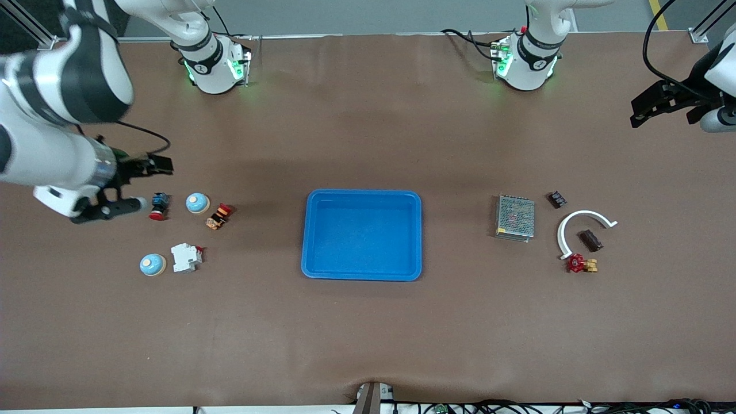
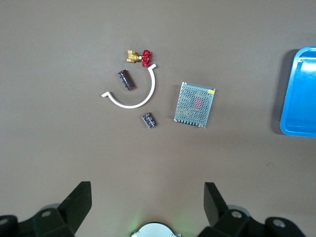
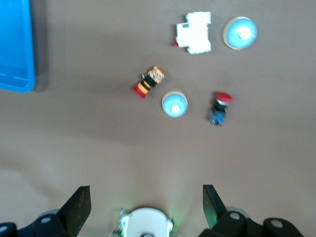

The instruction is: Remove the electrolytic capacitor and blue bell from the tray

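Note:
Two light blue bells lie toward the right arm's end of the table, one (image 1: pixel 197 203) (image 3: pixel 174 104) beside a red push button, the other (image 1: pixel 152 264) (image 3: pixel 240 33) nearer the front camera. A dark cylindrical capacitor (image 1: pixel 590 240) (image 2: pixel 126 80) lies inside a white arc toward the left arm's end, and a smaller capacitor (image 1: pixel 556 199) (image 2: pixel 149 120) lies just outside the arc. My right gripper (image 1: pixel 141 184) (image 3: pixel 144 190) hangs open and empty, high above the table beside the bells. My left gripper (image 1: pixel 644 109) (image 2: pixel 146 190) is open and empty, high over the table's end near the capacitors.
A blue tray (image 1: pixel 362 194) (image 2: pixel 296 98) (image 3: pixel 15 49) sits mid-table. Near the bells are a red push button (image 1: pixel 160 206), an orange-black part (image 1: pixel 219 216) and a white breaker (image 1: pixel 186 257). By the capacitors are a metal power supply (image 1: pixel 515 217), the white arc (image 1: pixel 586 213) and a red valve (image 1: pixel 581 264).

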